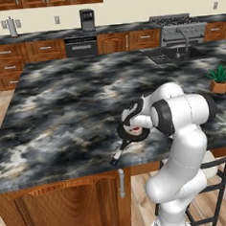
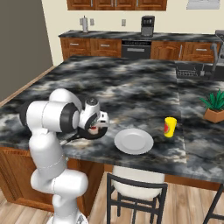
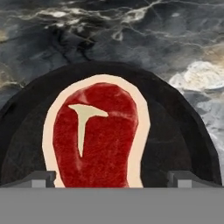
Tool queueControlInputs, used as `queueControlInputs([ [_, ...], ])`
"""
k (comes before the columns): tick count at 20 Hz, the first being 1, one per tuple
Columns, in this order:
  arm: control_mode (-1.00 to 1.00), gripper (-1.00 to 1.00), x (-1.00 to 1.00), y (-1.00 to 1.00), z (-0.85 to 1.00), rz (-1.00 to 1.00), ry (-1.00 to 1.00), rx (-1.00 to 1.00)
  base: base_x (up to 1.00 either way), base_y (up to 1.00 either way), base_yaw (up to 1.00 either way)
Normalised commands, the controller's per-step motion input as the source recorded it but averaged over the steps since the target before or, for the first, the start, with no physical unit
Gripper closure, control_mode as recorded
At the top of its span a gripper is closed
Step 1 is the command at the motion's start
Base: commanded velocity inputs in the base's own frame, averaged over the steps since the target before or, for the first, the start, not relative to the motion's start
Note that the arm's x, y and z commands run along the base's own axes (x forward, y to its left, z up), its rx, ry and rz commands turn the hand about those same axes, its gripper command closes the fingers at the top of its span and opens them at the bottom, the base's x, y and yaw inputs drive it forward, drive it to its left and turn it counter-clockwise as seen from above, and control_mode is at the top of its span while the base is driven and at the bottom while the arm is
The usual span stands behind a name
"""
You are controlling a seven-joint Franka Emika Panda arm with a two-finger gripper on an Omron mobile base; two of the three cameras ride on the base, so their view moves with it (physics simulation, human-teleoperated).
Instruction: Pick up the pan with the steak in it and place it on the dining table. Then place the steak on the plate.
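The black pan (image 1: 128,137) rests on the dining table (image 1: 61,104) near its front edge, its long handle (image 1: 119,153) pointing toward the edge. The red steak (image 3: 98,131) with a pale fat rim lies inside the pan (image 3: 175,127). My gripper (image 3: 112,179) hangs open just above the steak, its fingertips (image 3: 43,178) standing on either side of the meat and touching nothing. From the right base view the hand (image 2: 94,114) hovers over the pan (image 2: 89,132). The light-grey plate (image 2: 134,141) lies bare on the table just right of the pan.
A yellow cup (image 2: 170,127) stands right of the plate. A potted plant (image 2: 215,107) sits at the table's right side near a sink (image 1: 177,54). A dark chair (image 2: 135,188) is tucked under the front edge. The wall counter holds a coffee machine (image 1: 87,20).
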Motion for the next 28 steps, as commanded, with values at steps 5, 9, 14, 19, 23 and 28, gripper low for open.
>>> queueControlInputs([
  [5, -1.0, -1.0, 0.11, 0.0, -0.25, 0.01, 0.06, 0.0, 0.0, 0.0, 0.0],
  [9, -1.0, -1.0, -0.06, -0.1, 0.11, 0.01, -0.01, 0.05, 0.0, 0.0, 0.0],
  [14, -1.0, -1.0, -0.27, -0.1, 0.2, 0.06, -0.04, 0.07, 0.0, 0.0, 0.0],
  [19, -1.0, -1.0, -0.19, 0.02, -0.05, 0.05, -0.01, -0.01, 0.0, 0.0, 0.0],
  [23, -1.0, -1.0, -0.26, 0.35, -0.14, 0.03, 0.0, -0.06, 0.0, 0.0, 0.0],
  [28, -1.0, -1.0, 0.0, 0.14, -0.02, 0.0, 0.0, -0.01, 0.0, 0.0, 0.0],
])
